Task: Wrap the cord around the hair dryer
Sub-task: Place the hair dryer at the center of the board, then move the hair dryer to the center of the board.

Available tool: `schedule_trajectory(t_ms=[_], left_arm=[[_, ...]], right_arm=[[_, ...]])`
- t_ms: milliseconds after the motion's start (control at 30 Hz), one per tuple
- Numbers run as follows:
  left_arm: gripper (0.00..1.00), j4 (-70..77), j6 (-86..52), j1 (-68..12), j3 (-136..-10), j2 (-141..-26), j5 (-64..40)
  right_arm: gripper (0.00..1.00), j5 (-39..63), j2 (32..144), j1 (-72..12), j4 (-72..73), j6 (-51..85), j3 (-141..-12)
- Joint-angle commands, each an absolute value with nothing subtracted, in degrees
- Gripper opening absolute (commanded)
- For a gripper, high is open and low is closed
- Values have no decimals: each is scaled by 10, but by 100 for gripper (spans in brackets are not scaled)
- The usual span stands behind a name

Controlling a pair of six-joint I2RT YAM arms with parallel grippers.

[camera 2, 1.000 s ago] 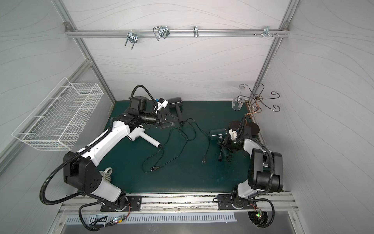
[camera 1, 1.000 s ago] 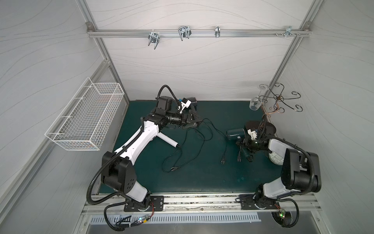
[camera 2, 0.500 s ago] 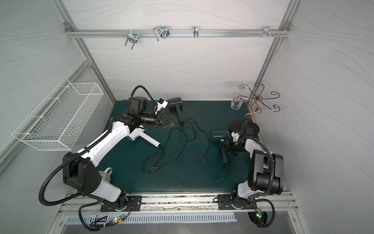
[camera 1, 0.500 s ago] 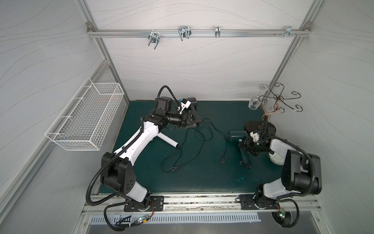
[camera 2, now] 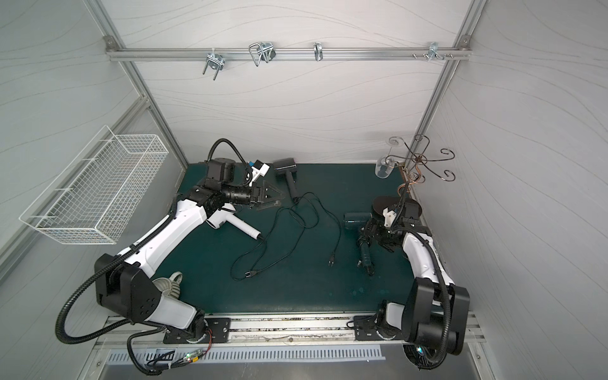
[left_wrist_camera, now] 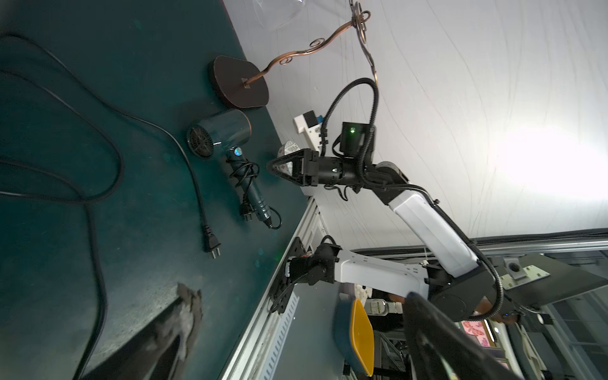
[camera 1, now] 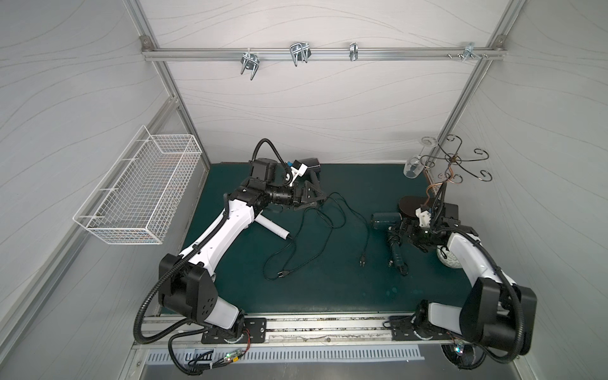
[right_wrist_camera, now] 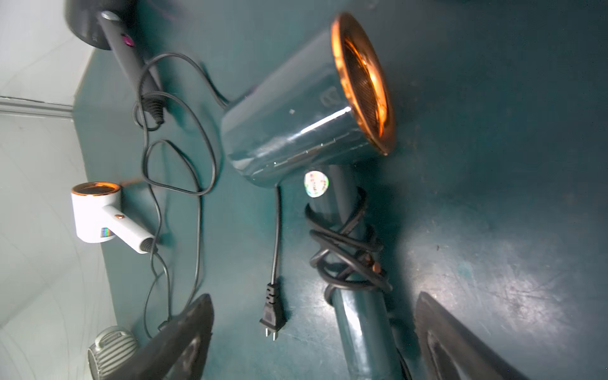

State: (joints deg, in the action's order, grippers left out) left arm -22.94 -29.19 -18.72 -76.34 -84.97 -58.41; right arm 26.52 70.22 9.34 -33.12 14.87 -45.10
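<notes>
left gripper (camera 2: 279, 198): jaws apart, reaching far forward | right gripper (left_wrist_camera: 274, 166): jaws apart, held low

Mat (camera 1: 329, 289): dark green, covering the work floor.
Wire basket (camera 1: 131, 204): white mesh, fixed to the left wall beside the mat.
Rail (camera 1: 394, 52): aluminium, across the back wall, carrying 4 metal clamps (camera 1: 299, 54).
Stand (camera 1: 406, 204): dark oval base, curled copper stem, wire arms; far right corner.
Glass (camera 1: 415, 166): hangs upside down from 1 stand arm.
Ribbed grey object (camera 2: 169, 285): near left edge, partly hidden.
</notes>
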Motion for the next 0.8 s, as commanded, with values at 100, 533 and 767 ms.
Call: schedule_trajectory(t_ms=[100, 533, 767], left_arm=[[98, -310, -229, -146, -732, -805, -521], [98, -334, -228, -95, -669, -746, -429], [98, -329, -251, -95, -614, -695, -388]], right_arm=[[99, 242, 640, 12, -389, 135, -475], [99, 107, 646, -275, -300, 238, -539], [99, 90, 807, -329, -339, 210, -694]])
